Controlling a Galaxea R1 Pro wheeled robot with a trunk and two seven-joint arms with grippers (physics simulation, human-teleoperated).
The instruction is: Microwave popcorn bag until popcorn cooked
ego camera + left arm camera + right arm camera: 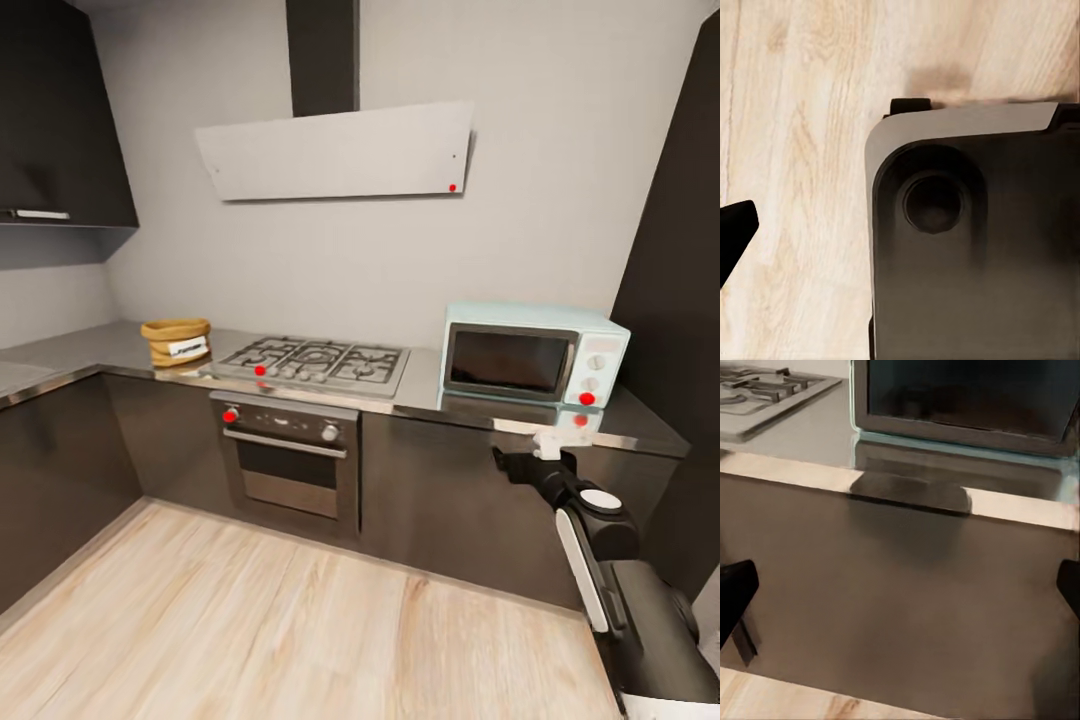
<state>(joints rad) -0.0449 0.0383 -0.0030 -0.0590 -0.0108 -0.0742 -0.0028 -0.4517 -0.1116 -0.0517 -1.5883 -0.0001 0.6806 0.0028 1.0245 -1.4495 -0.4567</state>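
Note:
The tan popcorn bag [176, 341] stands upright on the steel countertop [110, 348], left of the gas hob. At the counter's right end sits the pale blue microwave [535, 354], its dark door shut; the right wrist view looks at its lower door [960, 394] over the counter edge [810, 435]. My right gripper [508, 462] [900, 592] hangs open and empty in front of the cabinet below the microwave. My left gripper [900, 236] points down at the floor beside my base, with one dark finger [735, 236] far out at the picture's edge, so it reads as open.
A gas hob [315, 362] lies between bag and microwave, with a built-in oven [290, 455] under it and a range hood [335, 150] above. Dark cabinets [450, 490] run under the counter, which turns a corner at the left. Light wood floor [250, 630] spreads before me.

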